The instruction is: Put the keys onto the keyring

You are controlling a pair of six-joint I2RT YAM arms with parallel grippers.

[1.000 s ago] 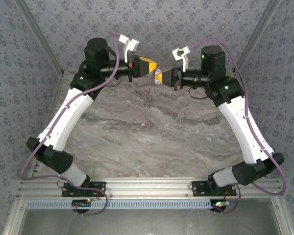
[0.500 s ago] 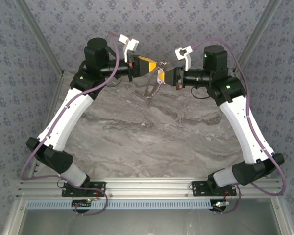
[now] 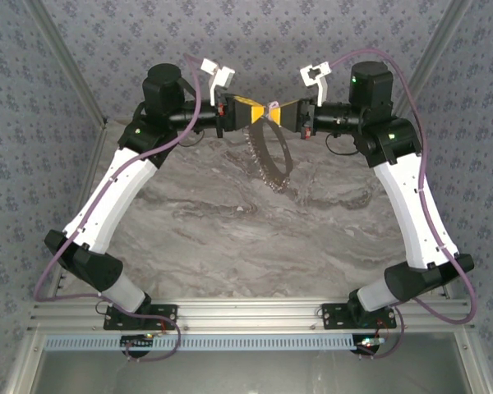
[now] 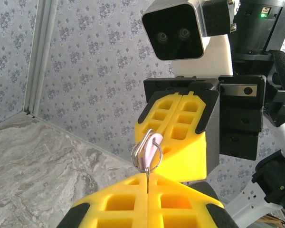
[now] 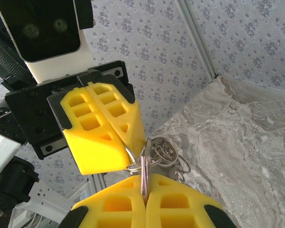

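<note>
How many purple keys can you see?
1: the key is pinched in the right tool, meeting the left tool, above the hanging keyring. Others may hide in its fringe.

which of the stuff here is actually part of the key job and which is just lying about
Part of the job:
- lilac key, pinched in the right gripper
- keyring, hanging from the left gripper

Just there:
- marble table
- patterned walls
- metal rail at the near edge
</note>
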